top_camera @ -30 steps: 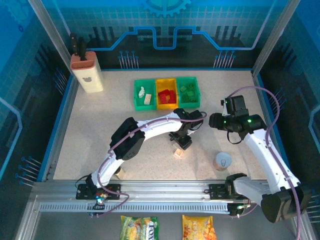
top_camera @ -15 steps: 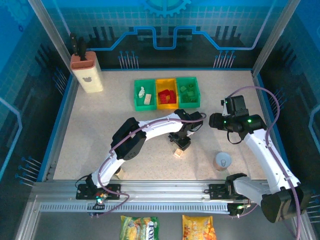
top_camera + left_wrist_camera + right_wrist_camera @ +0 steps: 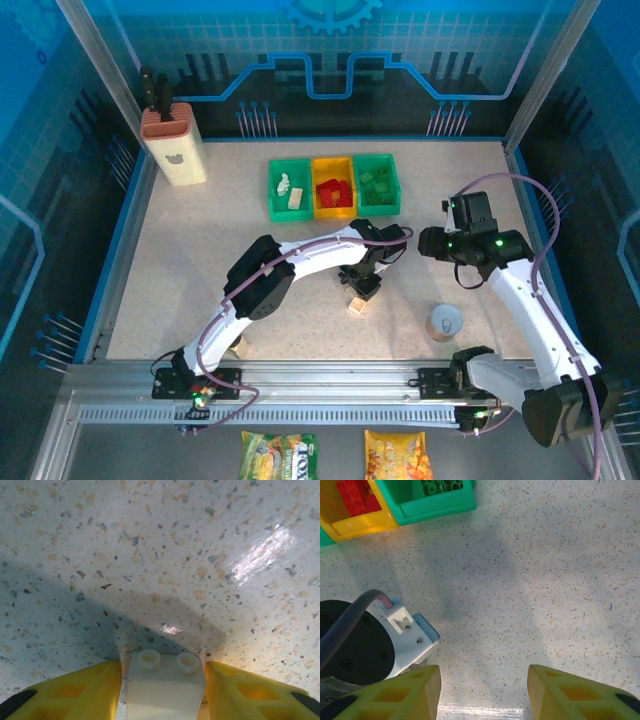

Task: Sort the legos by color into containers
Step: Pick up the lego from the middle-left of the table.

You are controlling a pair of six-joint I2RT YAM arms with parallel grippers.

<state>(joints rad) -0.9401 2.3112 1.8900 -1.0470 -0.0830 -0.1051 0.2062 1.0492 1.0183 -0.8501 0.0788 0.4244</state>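
In the left wrist view, the left claw stands around a cream brick on the surface; if it grips, I cannot tell. The top view adds the bins, further away. The right claw is open and empty.

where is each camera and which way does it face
Top external: above and behind, looking down on the speckled table, left arm, right arm.
Left wrist: looks down at a cream-white plastic brick between the left gripper's fingers.
Right wrist: looks down at a yellow-orange plastic bin and a green plastic bin; right gripper, left arm's wrist show.
Shared: top external sees those bins too.
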